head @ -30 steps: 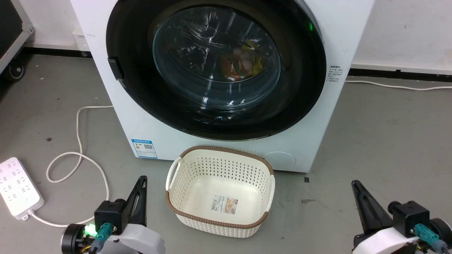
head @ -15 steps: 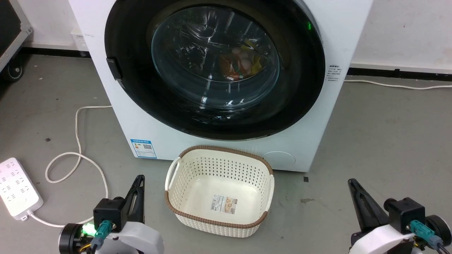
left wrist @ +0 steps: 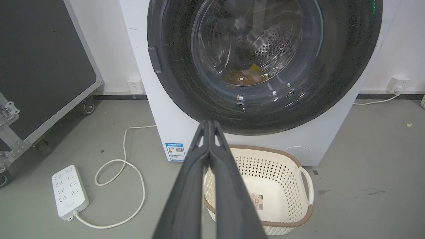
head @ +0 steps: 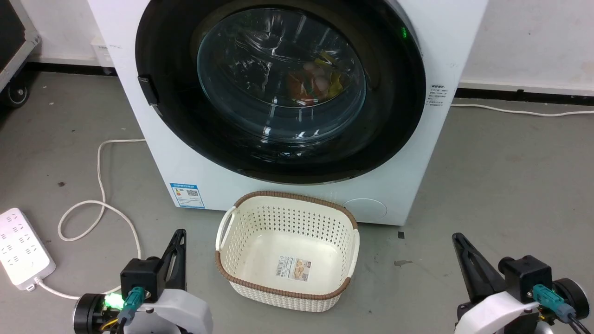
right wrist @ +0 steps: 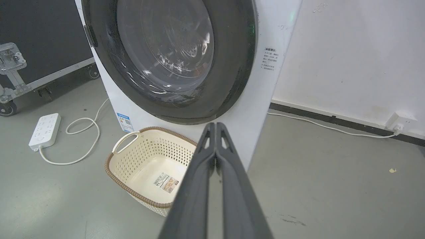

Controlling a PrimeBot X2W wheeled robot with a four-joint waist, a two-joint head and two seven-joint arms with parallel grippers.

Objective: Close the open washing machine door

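Door (head: 280,88) looked flush on washer (head: 185,157), just behind basket (head: 297,196). Left gripper (head: 179,233) and right gripper (head: 457,237) flanked basket, fingers pressed together. If unlatched, you needed a flat push on the latch-side rim.

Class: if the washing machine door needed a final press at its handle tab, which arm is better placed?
Left, probably. The washing machine door already looks shut; its handle tab is on the left rim, nearest the left end effector. The right end effector sits beyond the opposite rim.
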